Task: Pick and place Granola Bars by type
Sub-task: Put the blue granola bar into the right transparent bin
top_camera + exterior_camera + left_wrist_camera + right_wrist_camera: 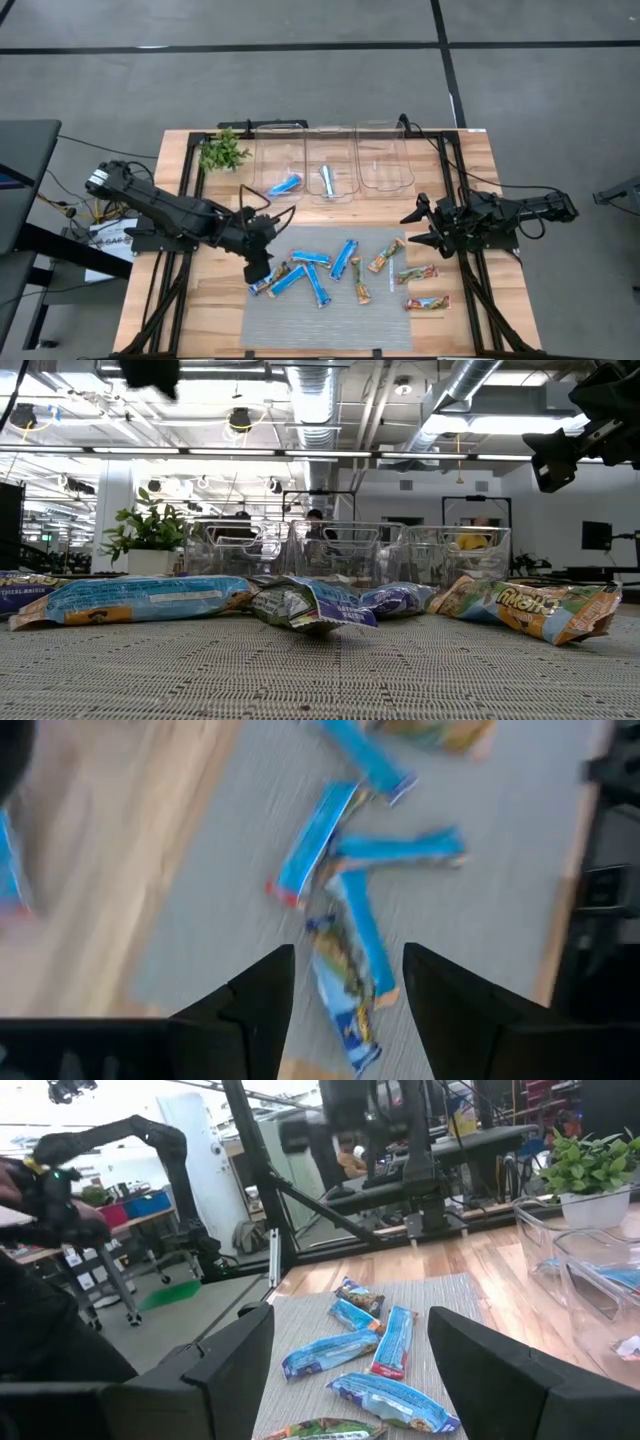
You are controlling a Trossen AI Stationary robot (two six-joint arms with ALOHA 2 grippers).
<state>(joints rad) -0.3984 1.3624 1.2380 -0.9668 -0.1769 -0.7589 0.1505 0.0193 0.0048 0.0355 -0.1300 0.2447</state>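
Several granola bars lie flat on a grey mat (390,320). The blue ones (344,258) are toward its left and middle, and the tan ones with green and red marks (427,302) are toward its right. My left gripper (257,272) hovers open over the mat's left end. In its wrist view its fingers stand on either side of a blue bar (372,935) and a tan bar beside it (340,970). My right gripper (410,229) is open above the mat's right far corner, pointing left toward the bars (390,1342).
Three clear bins stand in a row at the table's far edge. The left bin (262,160) holds a blue bar (285,184), the middle bin (312,150) a pale wrapped bar (326,180), and the right bin (385,165) shows nothing inside. A green plant (222,152) stands at the far left.
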